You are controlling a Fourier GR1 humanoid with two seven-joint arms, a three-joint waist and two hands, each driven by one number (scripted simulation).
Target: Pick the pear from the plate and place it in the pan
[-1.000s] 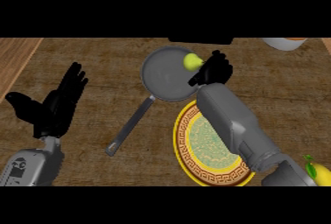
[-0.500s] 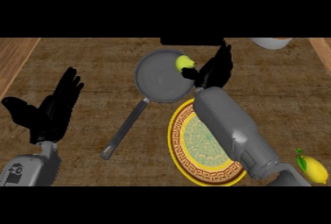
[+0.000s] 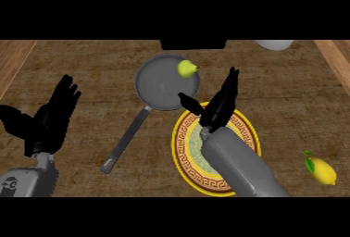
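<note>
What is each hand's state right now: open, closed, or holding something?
Left hand: open, holding nothing.
Right hand: open, empty; the pear lies in the pan.

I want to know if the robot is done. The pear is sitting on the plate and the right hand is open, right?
Not quite. The head view shows the pear in the pan, not on the plate. The right hand is open, as you said.
</note>
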